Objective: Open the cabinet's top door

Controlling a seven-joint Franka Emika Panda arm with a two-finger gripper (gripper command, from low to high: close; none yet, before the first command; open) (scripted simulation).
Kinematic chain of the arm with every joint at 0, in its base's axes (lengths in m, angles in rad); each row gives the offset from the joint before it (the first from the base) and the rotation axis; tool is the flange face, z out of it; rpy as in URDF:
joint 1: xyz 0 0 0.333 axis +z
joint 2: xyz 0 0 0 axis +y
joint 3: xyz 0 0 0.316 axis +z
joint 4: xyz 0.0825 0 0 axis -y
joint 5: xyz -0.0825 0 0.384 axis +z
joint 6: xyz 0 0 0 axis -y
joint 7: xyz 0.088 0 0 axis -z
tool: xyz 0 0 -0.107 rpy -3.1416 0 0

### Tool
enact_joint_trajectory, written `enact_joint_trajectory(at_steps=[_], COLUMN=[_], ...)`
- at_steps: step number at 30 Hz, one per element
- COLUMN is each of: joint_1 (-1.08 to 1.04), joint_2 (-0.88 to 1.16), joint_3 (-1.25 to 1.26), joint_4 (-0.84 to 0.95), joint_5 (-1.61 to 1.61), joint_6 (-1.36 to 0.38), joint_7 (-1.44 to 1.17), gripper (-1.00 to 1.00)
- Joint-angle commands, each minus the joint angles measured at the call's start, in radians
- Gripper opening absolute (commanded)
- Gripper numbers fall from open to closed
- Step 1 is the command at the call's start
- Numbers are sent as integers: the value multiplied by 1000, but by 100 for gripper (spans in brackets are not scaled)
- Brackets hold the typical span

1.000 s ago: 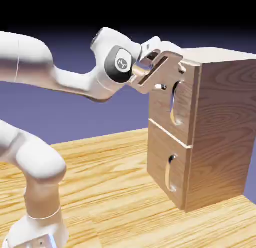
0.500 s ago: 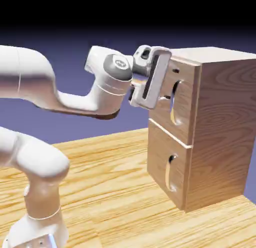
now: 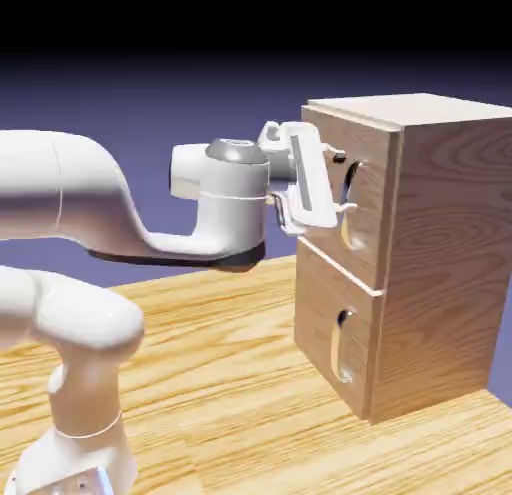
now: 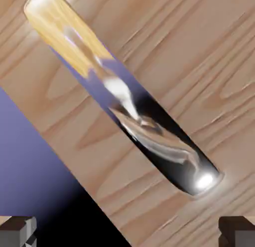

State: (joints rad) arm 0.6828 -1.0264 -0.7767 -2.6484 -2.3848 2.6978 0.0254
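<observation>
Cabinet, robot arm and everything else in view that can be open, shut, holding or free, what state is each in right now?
Upper light-wood door with curved metal handle: shut.
Lower light-wood door with curved metal handle: shut.
Curved shiny metal handle on the upper door: ungripped.
White two-finger end effector: open, holding nothing, in front of the upper door.

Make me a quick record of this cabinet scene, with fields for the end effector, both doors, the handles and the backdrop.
end effector: end effector open, nothing between its fingertips, facing the upper handle
top door: wood-grain top door, closed
upper handle: curved, mirror-like metal upper handle, running diagonally in the hand view
lower door: lower door, closed
lower handle: curved metal lower handle, nothing at it
backdrop: blue-violet backdrop, black toward the top
</observation>
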Motion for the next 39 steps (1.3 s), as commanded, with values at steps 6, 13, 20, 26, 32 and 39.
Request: enact_joint_trajectory(at_steps=[6, 13, 20, 26, 32, 39], joint_1=[55, 65, 241, 31, -174, -324], joint_2=[-38, -66, 46, 155, 253, 168], joint_3=[-62, -110, -207, 10, 223, 423], joint_4=[-21, -113, 12, -51, -56, -176], joint_5=[-261, -468, -513, -478, -519, -224], joint_6=[-12, 4, -56, -82, -54, -126], joint_7=[-106, -269, -225, -49, 171, 23], gripper=[0, 0, -100, -100, -100, -100])
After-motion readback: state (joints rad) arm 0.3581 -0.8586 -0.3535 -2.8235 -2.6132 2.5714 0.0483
